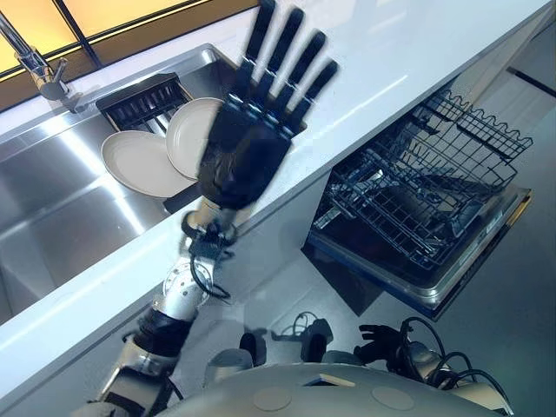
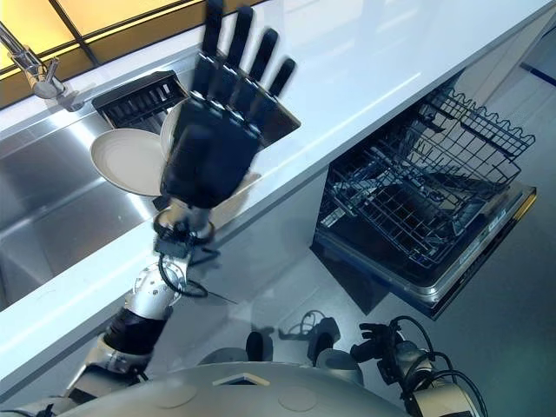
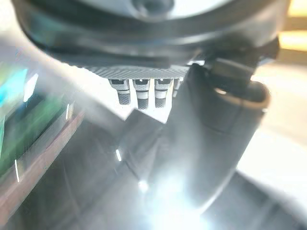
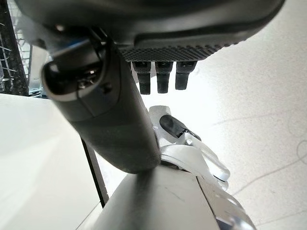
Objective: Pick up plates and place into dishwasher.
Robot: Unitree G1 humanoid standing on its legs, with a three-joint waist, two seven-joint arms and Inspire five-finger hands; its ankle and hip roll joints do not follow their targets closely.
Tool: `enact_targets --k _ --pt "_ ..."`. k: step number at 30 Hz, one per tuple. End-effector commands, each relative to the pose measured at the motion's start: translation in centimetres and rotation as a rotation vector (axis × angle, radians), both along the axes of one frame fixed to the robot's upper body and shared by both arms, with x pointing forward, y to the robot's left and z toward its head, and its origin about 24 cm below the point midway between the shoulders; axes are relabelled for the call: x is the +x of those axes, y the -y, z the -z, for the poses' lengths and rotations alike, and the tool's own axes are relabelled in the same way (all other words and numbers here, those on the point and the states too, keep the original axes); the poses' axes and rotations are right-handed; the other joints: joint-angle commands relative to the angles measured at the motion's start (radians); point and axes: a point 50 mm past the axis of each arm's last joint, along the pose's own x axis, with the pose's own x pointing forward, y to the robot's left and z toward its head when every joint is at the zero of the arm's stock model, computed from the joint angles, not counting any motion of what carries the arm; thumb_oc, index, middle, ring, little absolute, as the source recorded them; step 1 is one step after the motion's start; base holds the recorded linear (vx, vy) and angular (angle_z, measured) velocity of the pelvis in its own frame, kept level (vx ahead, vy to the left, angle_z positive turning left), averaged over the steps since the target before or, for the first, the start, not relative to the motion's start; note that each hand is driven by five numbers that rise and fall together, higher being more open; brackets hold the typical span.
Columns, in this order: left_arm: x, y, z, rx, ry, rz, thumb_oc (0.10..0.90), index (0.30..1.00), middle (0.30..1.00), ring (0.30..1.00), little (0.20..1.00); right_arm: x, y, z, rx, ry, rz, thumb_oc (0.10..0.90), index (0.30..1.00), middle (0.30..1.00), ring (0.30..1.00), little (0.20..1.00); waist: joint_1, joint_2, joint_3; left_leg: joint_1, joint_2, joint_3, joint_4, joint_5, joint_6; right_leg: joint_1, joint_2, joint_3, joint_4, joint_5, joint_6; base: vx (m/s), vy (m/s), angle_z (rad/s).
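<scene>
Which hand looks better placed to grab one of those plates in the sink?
Probably the left hand: it is raised with straight fingers over the counter, right by the two plates in the sink. The right hand hangs low near the floor, closer to the open dishwasher.

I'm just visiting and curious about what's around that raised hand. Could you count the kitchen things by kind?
Plates: 2, both in the sink
Faucet: 1
Dishwasher rack: 1, pulled out
Robot hands: 2, left hand raised with fingers straight, right hand low
Total: 6
</scene>
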Motion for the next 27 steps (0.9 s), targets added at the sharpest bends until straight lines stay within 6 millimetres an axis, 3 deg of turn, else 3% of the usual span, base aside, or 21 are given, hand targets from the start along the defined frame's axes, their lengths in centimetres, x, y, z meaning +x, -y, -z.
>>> enact_targets --k 1,7,18,27 --pt "-1.1 -1.9 -5.7 0.043 0.275 -0.404 0.800 0.900 0.900 0.900 0.900 -2.3 -1.5 0.8 0.048 -0.058 -0.023 0.800 0.900 0.900 0.900 0.900 0.028 0.037 -0.041 -0.003 -0.044 0.006 0.006 -0.097 0.041 -0.011 0.040 -0.006 0.127 -0.156 0.004 0.10 0.050 0.02" --pt "0.4 -4.1 -7.1 0.311 0.213 -0.765 0.800 0.900 0.900 0.900 0.900 -3.9 -1.0 1.0 0.027 -0.108 -0.056 0.800 0.900 0.900 0.900 0.900 0.022 0.040 -0.056 0.011 -0.051 0.002 0.016 -0.101 0.049 -0.003 0.038 -0.003 0.139 -0.169 0.002 0.12 0.076 0.04" --pt "5.2 -11.2 -7.5 0.475 -0.144 -0.941 0.800 0.900 0.900 0.900 0.900 -4.9 0.3 0.7 -0.039 -0.167 -0.158 0.800 0.900 0.900 0.900 0.900 -0.022 0.064 -0.054 0.020 -0.064 0.044 0.013 -0.104 0.064 -0.017 0.027 0.031 0.144 -0.162 0.023 0.11 0.125 -0.06" --pt "6.7 -15.7 -7.5 0.540 -0.291 -1.063 0.800 0.900 0.900 0.900 0.900 -5.1 1.1 0.5 -0.079 -0.176 -0.163 0.800 0.900 0.900 0.900 0.900 -0.051 0.067 -0.019 -0.004 -0.086 0.086 0.048 -0.125 0.096 -0.085 -0.003 0.077 0.196 -0.139 0.069 0.09 0.140 -0.09"
